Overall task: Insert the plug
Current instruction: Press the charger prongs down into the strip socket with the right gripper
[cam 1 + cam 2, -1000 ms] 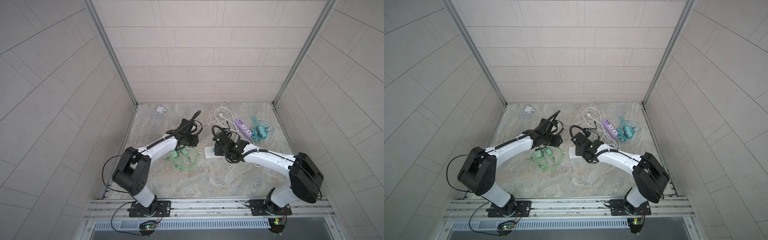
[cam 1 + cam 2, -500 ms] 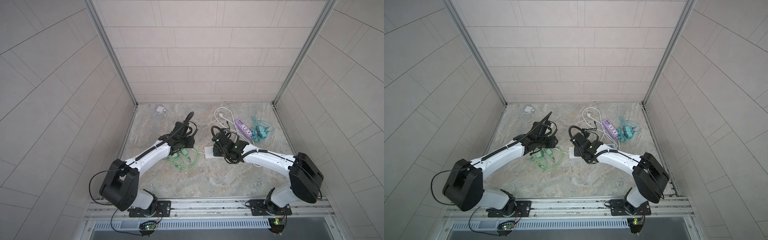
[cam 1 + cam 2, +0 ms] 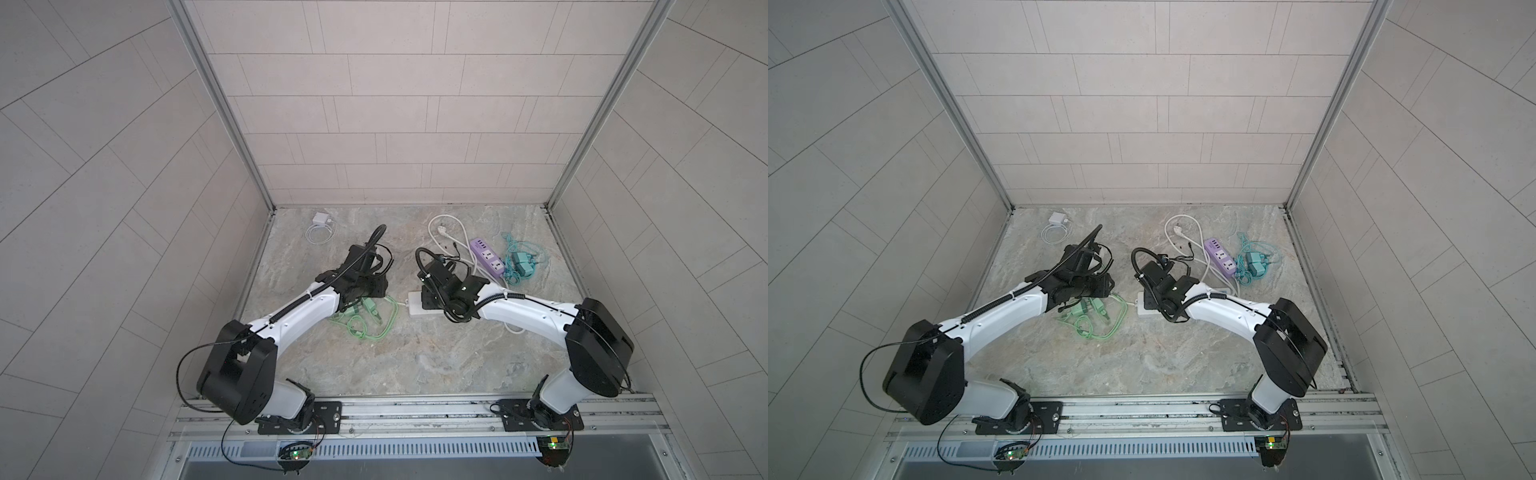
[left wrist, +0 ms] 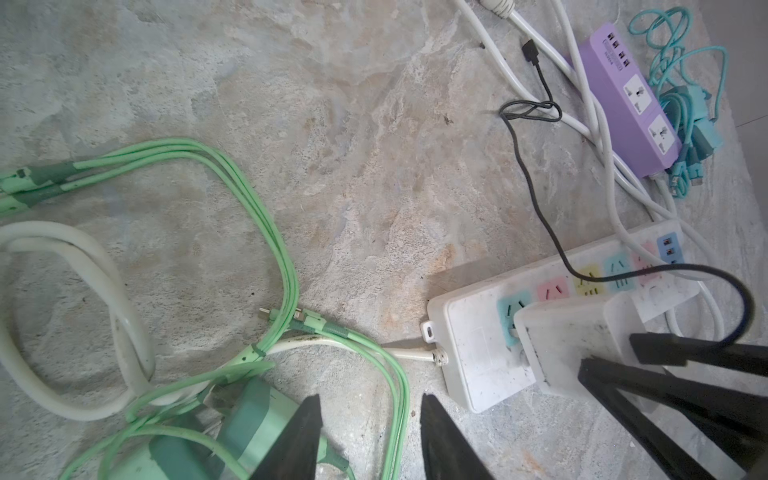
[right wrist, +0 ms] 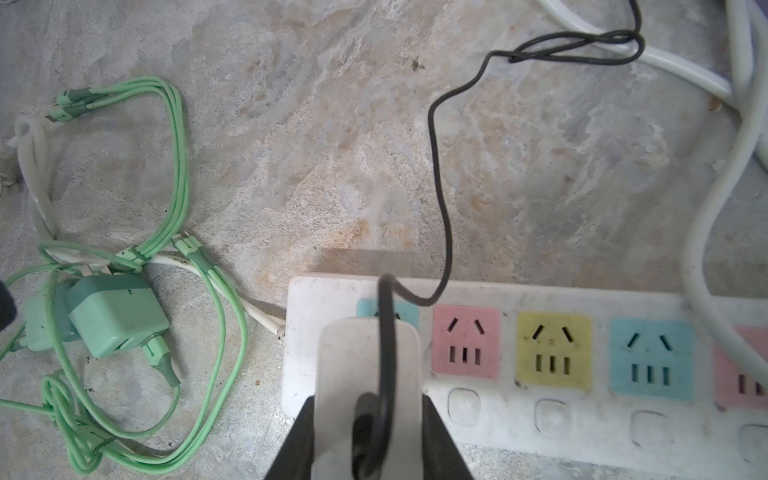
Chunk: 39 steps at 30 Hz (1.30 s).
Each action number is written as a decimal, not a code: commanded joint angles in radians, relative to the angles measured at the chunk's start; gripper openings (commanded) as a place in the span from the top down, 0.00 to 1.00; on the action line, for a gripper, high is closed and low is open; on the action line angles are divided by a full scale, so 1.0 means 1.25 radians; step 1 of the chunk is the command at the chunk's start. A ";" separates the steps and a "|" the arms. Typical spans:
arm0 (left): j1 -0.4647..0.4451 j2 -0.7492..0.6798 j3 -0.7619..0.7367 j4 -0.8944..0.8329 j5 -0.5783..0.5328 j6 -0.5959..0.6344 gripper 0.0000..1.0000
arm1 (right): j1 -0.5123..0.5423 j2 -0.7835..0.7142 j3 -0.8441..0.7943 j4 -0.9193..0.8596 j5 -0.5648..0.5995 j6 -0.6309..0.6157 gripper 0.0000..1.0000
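Right end effector (image 5: pixel 368 415): fingers closed on both flanks of the white plug (image 5: pixel 345 374), firm grip. The plug's black cable (image 5: pixel 440 187) leaves its back, loops up and trails away over the tabletop (image 5: pixel 332 124).

Plug position: over the end blue socket (image 5: pixel 405 311) of the white power strip (image 5: pixel 540 428), which lies flat on the tabletop. In the left wrist view the plug body (image 4: pixel 569 332) sits tilted on the strip (image 4: pixel 469 332), with a sliver of prong showing beneath it. Not flush. The pink, yellow and next blue sockets beside it are unoccupied.

Left end effector (image 4: pixel 370 403): jaws partly open, nothing between them. It hovers just above the green charger (image 4: pixel 249 419) and its green cables (image 4: pixel 270 232), near the cord end of the strip and apart from it.

In both top views my two arms reach in toward the middle, with the strip (image 3: pixel 415 300) between the end effectors. The purple power strip (image 3: pixel 488 257) and a teal cable bundle (image 3: pixel 519 262) lie further back on the right. A small white charger (image 3: pixel 322 218) lies at the back left.
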 commanded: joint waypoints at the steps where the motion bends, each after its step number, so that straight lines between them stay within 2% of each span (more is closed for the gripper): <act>1: 0.008 -0.024 -0.013 0.004 -0.011 -0.002 0.55 | 0.003 -0.006 -0.005 -0.048 0.006 -0.009 0.78; 13: 0.011 -0.004 -0.012 0.013 0.009 -0.002 0.57 | 0.004 -0.085 -0.008 -0.024 -0.004 -0.041 0.78; 39: 0.015 -0.011 -0.012 0.011 0.013 0.001 0.57 | -0.001 0.012 0.026 -0.045 0.021 -0.048 0.78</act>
